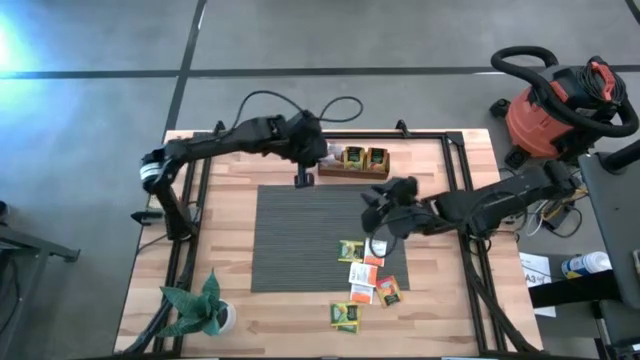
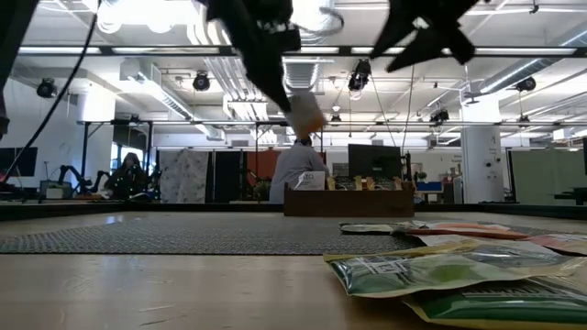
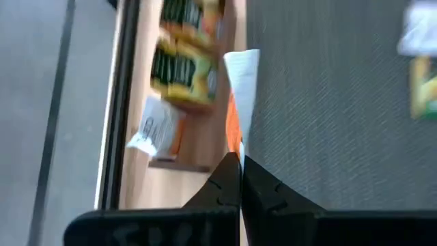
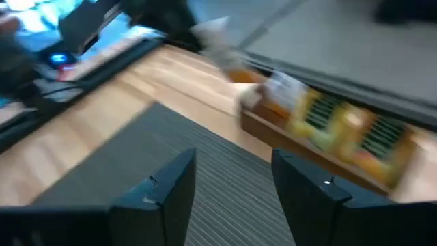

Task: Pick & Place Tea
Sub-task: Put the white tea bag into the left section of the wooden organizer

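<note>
Tea packets lay scattered on the mat's near right corner and the wooden table beside it. One white-and-orange packet hung clamped in the left gripper near the wooden tray at the far edge. Over the mat's right side, the right gripper was partly open, holding nothing.

No text, label or number is legible on the tea packets, but "A3" is legible on the white sheet at the table's right edge.
</note>
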